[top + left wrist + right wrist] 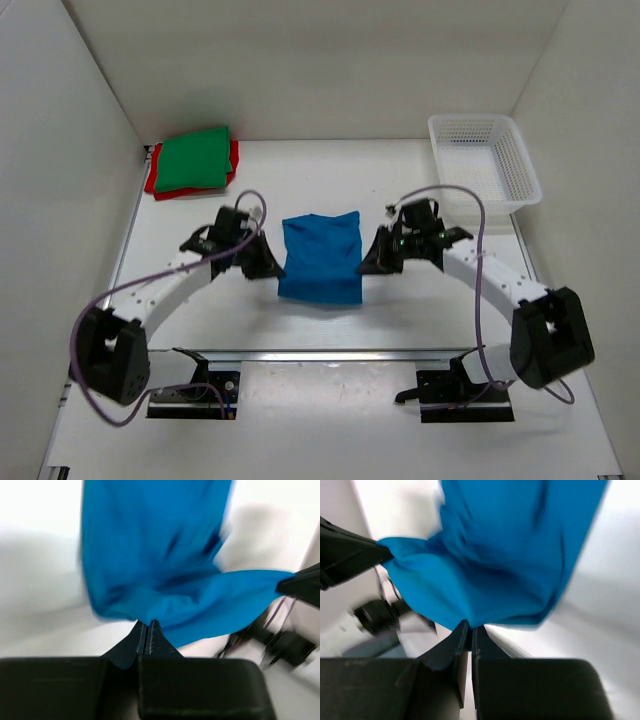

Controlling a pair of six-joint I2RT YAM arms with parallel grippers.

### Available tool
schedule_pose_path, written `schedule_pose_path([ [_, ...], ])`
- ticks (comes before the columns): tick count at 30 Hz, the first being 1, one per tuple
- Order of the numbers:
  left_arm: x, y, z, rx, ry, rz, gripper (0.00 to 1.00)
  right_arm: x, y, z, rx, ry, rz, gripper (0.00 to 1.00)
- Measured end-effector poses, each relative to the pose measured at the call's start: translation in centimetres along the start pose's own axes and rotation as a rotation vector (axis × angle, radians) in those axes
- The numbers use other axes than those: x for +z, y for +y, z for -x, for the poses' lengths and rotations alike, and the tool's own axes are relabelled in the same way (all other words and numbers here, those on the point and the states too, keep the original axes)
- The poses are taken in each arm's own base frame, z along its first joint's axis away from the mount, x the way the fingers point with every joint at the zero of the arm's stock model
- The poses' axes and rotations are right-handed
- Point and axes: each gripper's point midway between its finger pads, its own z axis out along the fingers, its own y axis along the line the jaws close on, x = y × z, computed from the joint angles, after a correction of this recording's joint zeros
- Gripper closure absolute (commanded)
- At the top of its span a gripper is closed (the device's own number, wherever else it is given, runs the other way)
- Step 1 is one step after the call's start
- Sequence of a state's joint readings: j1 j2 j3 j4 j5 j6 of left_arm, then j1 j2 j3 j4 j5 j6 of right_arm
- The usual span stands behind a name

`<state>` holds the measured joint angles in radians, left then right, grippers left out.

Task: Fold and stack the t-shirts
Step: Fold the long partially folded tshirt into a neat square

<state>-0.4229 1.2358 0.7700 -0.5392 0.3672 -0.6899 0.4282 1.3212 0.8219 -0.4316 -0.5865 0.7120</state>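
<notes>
Blue t-shirt (320, 258): mid-table, between the two arms, a partly folded, roughly rectangular bundle with its far corners poking up. Each of its side edges is gripped.

Left gripper (147, 624): fingers pressed together, pinching a fold of the blue cloth at the shirt's left edge. The fabric runs taut from there across to the other arm's fingertips (the left wrist view is blurred, so finer creases are not readable).

Right gripper (468, 626): fingers likewise closed, nipping the right edge of the same shirt, and the cloth fans out above them.

Whether the shirt's underside touches the table (330, 335) or is raised off it cannot be told.

Green t-shirt (195, 158): a folded rectangle at the far left corner, lying on top of the red t-shirt (153, 181), which shows only along the left, near and right edges. Both sit well apart from the arms.

White mesh basket (520, 160): at the far right of the table, beyond the right arm.
</notes>
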Motion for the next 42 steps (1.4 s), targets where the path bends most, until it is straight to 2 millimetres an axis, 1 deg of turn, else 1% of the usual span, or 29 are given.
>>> schedule_pose_path([
  [1,0.0,-0.9,2.7,0.008,-0.040,-0.011,1.00,-0.2,0.8,2.9,-0.020,-0.040,0.012,1.00],
  [3,0.3,-2.3,7.8,0.015,-0.099,-0.018,0.99,-0.4,1.6,7.4,-0.051,-0.097,0.019,1.00],
  [4,0.8,-3.0,10.7,0.024,-0.129,-0.025,0.85,-0.3,1.8,9.6,-0.061,-0.120,0.017,1.00],
  [5,1.5,-3.3,13.1,0.036,-0.154,-0.028,0.57,-0.2,1.9,11.8,-0.075,-0.140,0.016,0.90],
  [6,2.4,-3.4,15.2,0.037,-0.165,-0.029,0.53,0.2,1.8,13.7,-0.083,-0.152,0.012,0.81],
  [7,3.4,-3.3,17.2,0.036,-0.178,-0.032,0.53,0.7,1.6,15.7,-0.089,-0.164,0.005,0.71],
  [8,4.6,-3.0,19.1,0.028,-0.185,-0.035,0.50,1.3,1.2,17.5,-0.100,-0.176,-0.007,0.59],
  [9,5.8,-2.4,20.3,0.016,-0.184,-0.038,0.39,2.0,0.7,18.8,-0.104,-0.181,-0.021,0.55],
  [10,6.8,-1.8,21.3,0.006,-0.182,-0.047,0.37,2.5,-0.1,19.8,-0.106,-0.183,-0.043,0.50],
  [11,7.8,-1.1,22.0,-0.015,-0.179,-0.060,0.39,2.9,-0.8,20.5,-0.108,-0.186,-0.062,0.47],
  [13,9.4,0.9,22.4,-0.067,-0.166,-0.071,0.39,3.5,-2.0,21.2,-0.106,-0.181,-0.105,0.44],
  [14,9.8,1.6,22.3,-0.083,-0.159,-0.073,0.34,3.6,-2.4,21.2,-0.108,-0.181,-0.123,0.42],
  [16,9.8,3.0,22.1,-0.106,-0.162,-0.067,0.33,3.5,-2.9,21.1,-0.111,-0.179,-0.148,0.42],
  [19,9.3,3.8,20.7,-0.104,-0.174,-0.070,0.32,3.1,-3.2,20.6,-0.129,-0.191,-0.157,0.47],
  [21,8.9,3.7,19.5,-0.097,-0.173,-0.075,0.33,2.9,-3.6,19.8,-0.127,-0.186,-0.158,0.49],
  [24,8.8,3.4,18.7,-0.078,-0.174,-0.085,0.34,3.2,-4.2,19.2,-0.123,-0.176,-0.162,0.52],
  [29,9.2,2.3,19.1,-0.040,-0.201,-0.110,0.36,3.8,-4.7,18.9,-0.128,-0.179,-0.150,0.55],
  [31,9.3,2.3,19.0,-0.038,-0.205,-0.114,0.39,4.0,-4.6,18.8,-0.130,-0.175,-0.138,0.57],
  [34,9.4,2.4,18.8,-0.041,-0.200,-0.110,0.38,4.5,-4.8,18.7,-0.134,-0.171,-0.133,0.58],
  [36,9.1,2.6,18.4,-0.042,-0.202,-0.100,0.38,4.8,-5.1,18.3,-0.134,-0.165,-0.132,0.58],
  [37,8.9,2.8,18.0,-0.045,-0.200,-0.092,0.38,4.9,-5.4,18.0,-0.131,-0.164,-0.132,0.58],
  [39,8.0,2.8,17.3,-0.048,-0.203,-0.077,0.39,5.3,-6.1,16.9,-0.119,-0.152,-0.131,0.59],
  [42,6.5,2.0,17.2,-0.035,-0.226,-0.071,0.39,5.4,-6.8,14.8,-0.088,-0.124,-0.125,0.68],
])
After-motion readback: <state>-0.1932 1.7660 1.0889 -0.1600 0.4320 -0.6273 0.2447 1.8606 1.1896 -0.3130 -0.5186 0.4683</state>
